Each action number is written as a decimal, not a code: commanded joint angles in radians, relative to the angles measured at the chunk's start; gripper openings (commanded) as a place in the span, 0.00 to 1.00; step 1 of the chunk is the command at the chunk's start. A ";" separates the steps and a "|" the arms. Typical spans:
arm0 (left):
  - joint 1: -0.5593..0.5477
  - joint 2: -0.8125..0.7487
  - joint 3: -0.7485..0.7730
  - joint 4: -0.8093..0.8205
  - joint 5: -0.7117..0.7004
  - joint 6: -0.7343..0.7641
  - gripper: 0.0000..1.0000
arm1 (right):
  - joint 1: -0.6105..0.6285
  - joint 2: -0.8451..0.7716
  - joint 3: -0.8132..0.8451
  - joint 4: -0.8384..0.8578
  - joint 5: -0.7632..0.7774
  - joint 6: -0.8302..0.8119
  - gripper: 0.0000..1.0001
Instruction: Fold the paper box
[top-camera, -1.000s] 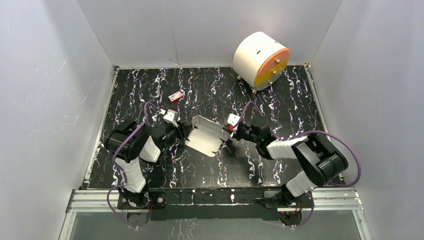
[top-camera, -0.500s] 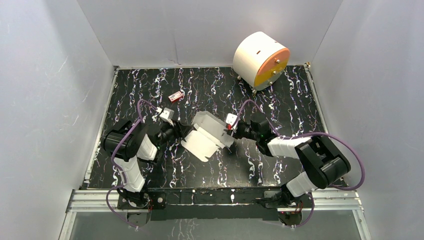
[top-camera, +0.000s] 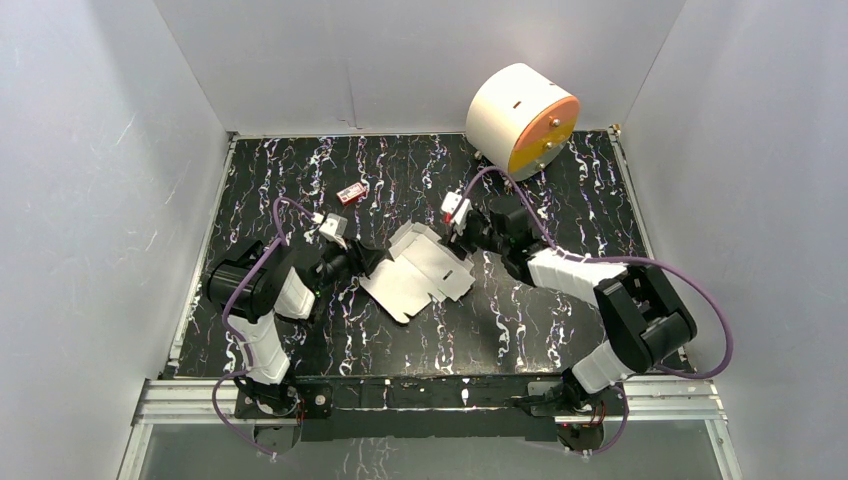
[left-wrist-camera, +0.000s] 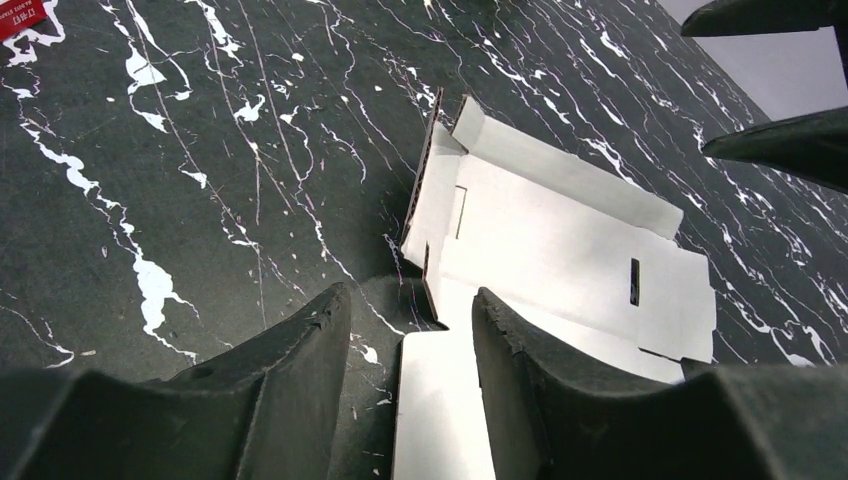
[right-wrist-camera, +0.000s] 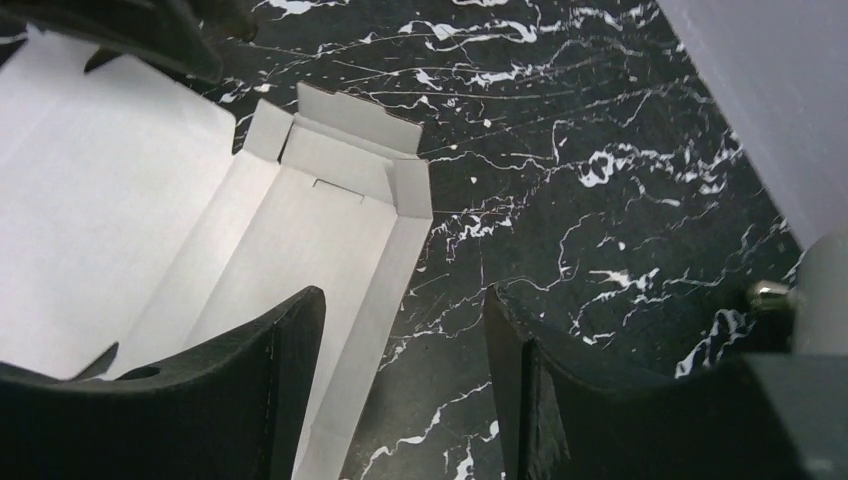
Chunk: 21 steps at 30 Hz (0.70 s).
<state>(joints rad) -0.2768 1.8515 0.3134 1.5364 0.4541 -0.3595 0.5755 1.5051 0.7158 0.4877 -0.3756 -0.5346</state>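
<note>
Two claws parted: left gripper straddles a near flap of the paper box, unclamped; right gripper empty at its far end. Box mostly flat, centre of table — likely wall-folding step; next needs a firm pinch.

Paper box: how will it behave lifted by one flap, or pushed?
Paper box looks like thin creased card with flaps standing up: likely floppy, hinging at the folds if lifted by one flap. Lying mostly flat on the smooth-looking table, it probably slides or pivots rather than tips.
</note>
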 joint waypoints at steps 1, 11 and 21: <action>0.005 -0.041 0.030 0.006 -0.002 -0.009 0.47 | -0.019 0.047 0.102 -0.123 0.064 0.193 0.69; 0.011 -0.070 0.045 -0.060 -0.039 -0.016 0.52 | -0.073 0.156 0.156 -0.171 -0.017 0.417 0.65; 0.014 -0.062 0.059 -0.078 -0.025 -0.024 0.53 | -0.128 0.194 0.066 -0.040 -0.127 0.527 0.53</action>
<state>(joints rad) -0.2699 1.8202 0.3485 1.4467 0.4221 -0.3862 0.4633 1.6955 0.8028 0.3466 -0.4278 -0.0711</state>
